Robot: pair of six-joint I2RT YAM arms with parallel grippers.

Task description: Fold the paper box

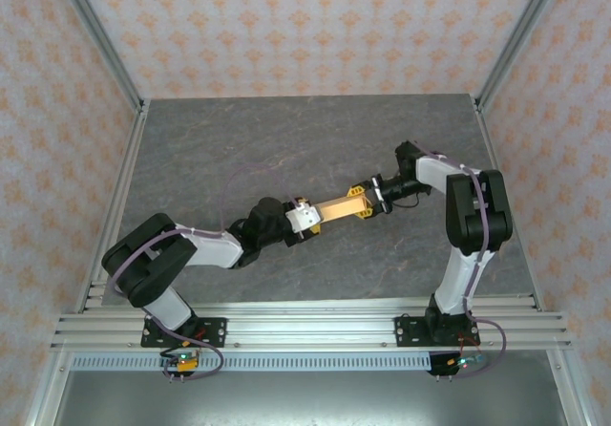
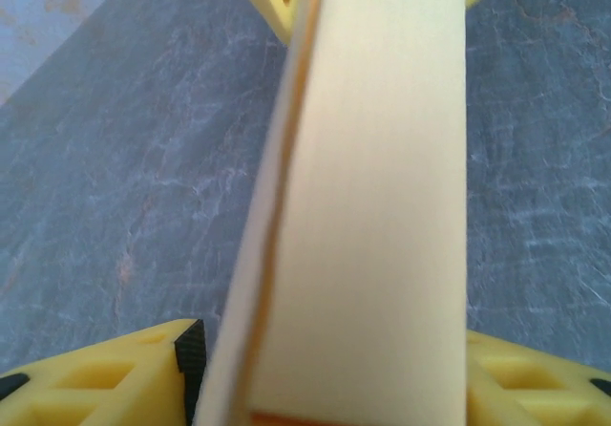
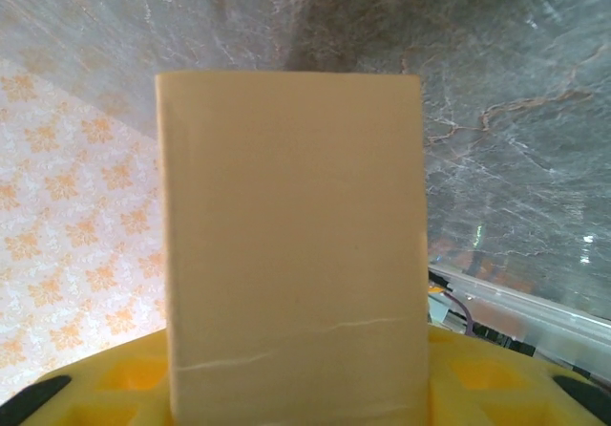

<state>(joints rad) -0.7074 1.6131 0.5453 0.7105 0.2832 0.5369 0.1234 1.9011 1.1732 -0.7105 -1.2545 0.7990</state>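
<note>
A grey, marble-veined tabletop (image 1: pixel 286 130) spreads beneath and all around the left claw (image 1: pixel 313 214) and the right claw (image 1: pixel 365 206). Pale wallpaper (image 1: pixel 315 25) with orange floral motifs rises beyond both claws and to either side. Silver metal posts (image 1: pixel 98 34) slant up at the far corners. Ribbed metal rails (image 1: pixel 315 327) run along the table's edge behind the claws.

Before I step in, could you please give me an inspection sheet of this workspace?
Surface: grey marbled table.
Job's things: paper box, a long narrow shape, held between both claws at mid-table.
Clutter: nothing seen.
Grippers: left claw shut on one end of the box; right claw shut on the other end.
Cables: purple cables run along both arms and loop at the bases.
Surroundings: orange-patterned walls; aluminium frame at the near edge.
</note>
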